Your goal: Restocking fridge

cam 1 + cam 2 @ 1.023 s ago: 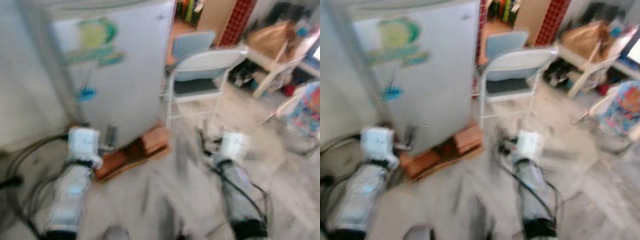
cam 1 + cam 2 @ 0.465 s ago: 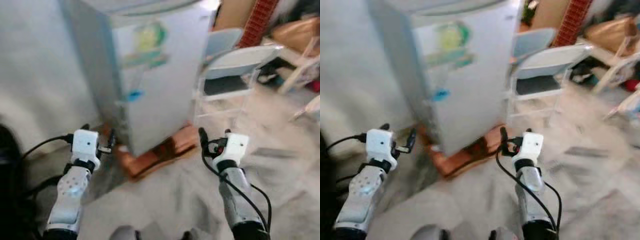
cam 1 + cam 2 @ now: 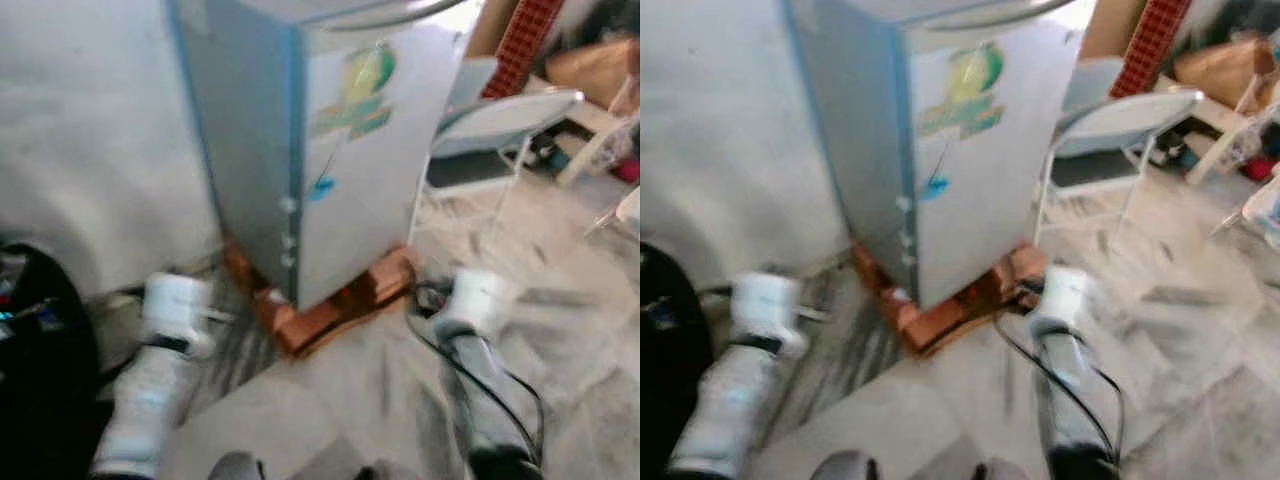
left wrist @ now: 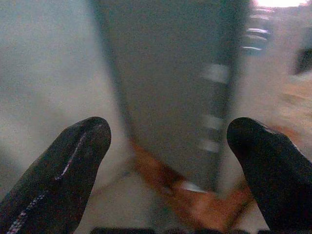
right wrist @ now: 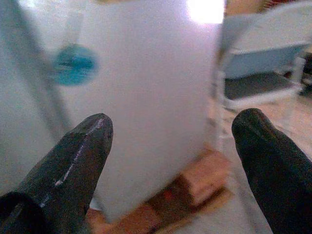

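Observation:
A small grey fridge [image 3: 370,170] with green and blue stickers on its shut door stands on reddish bricks [image 3: 330,310] against the wall. I see it corner-on, its side panel to the left. My left gripper [image 3: 222,316] hovers low by the fridge's side, blurred. In the left wrist view the left gripper [image 4: 168,131] is open, empty, facing the fridge corner [image 4: 180,73]. My right gripper [image 3: 430,295] hangs near the bricks at the door side. In the right wrist view the right gripper [image 5: 170,129] is open, with nothing between its fingers, facing the door [image 5: 146,97].
A white folding chair [image 3: 500,120] stands right of the fridge, with a red lattice [image 3: 525,30] and clutter [image 3: 590,70] behind it. A black object [image 3: 40,340] sits at the far left by the pale wall [image 3: 90,130]. The marbled floor [image 3: 580,330] opens to the right.
The whole picture has swung, so the camera has moved: the fridge sits more central and shows its side panel. Both arms stay forward, grippers still open.

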Robot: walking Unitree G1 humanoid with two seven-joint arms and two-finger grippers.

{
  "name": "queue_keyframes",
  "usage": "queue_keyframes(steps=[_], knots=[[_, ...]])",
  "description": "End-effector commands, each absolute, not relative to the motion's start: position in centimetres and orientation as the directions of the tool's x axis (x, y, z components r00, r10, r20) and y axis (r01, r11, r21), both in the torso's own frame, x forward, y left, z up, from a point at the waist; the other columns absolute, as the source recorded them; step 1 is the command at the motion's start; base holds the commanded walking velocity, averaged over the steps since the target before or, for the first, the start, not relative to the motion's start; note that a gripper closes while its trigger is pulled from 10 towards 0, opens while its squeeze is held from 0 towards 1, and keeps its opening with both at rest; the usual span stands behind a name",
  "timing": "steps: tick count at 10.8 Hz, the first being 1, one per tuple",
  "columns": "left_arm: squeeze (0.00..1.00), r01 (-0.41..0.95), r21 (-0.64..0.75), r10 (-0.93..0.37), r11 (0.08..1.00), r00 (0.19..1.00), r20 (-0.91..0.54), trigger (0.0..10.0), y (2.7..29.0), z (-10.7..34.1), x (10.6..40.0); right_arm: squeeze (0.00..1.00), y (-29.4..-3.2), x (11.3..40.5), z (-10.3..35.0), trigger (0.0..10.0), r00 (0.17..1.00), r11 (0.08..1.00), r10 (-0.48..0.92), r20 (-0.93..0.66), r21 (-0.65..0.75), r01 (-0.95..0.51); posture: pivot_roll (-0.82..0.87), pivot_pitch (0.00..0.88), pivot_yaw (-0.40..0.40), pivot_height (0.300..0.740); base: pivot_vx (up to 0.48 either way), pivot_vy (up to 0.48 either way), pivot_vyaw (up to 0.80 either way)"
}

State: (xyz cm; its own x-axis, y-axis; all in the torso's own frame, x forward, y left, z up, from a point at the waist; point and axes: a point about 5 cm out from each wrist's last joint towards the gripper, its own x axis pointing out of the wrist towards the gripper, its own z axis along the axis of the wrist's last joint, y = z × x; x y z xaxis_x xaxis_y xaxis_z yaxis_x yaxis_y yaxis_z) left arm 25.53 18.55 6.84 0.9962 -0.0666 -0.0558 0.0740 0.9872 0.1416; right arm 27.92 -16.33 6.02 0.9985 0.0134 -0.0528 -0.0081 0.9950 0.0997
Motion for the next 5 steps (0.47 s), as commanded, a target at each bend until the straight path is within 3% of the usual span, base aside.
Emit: queue_keyframes(steps=[1, 4, 5], knots=[[0.00, 0.091, 0.137, -0.087, 0.986, 0.996, -0.038, 10.0, 17.75, 7.06, 25.62, 0.00, -17.67, 27.93, 6.13, 10.0, 0.998, 0.997, -0.019, -0.058, 0.076, 0.023, 0.13, 0.058, -0.042, 0.740, 0.000, 0.000, 0.00], [0.00, 0.075, 0.140, -0.069, 0.987, 0.997, -0.043, 10.0, 18.20, 7.10, 25.79, 0.00, -17.96, 27.96, 6.40, 10.0, 0.998, 0.997, -0.026, -0.049, 0.065, 0.030, 0.12, 0.061, -0.033, 0.740, 0.000, 0.000, 0.00], [0.00, 0.074, 0.137, -0.069, 0.988, 0.997, -0.046, 10.0, 18.28, 7.08, 25.91, 0.00, -18.04, 27.90, 6.38, 10.0, 0.998, 0.997, -0.031, -0.050, 0.065, 0.034, 0.12, 0.067, -0.032, 0.740, 0.000, 0.251, -0.42]])
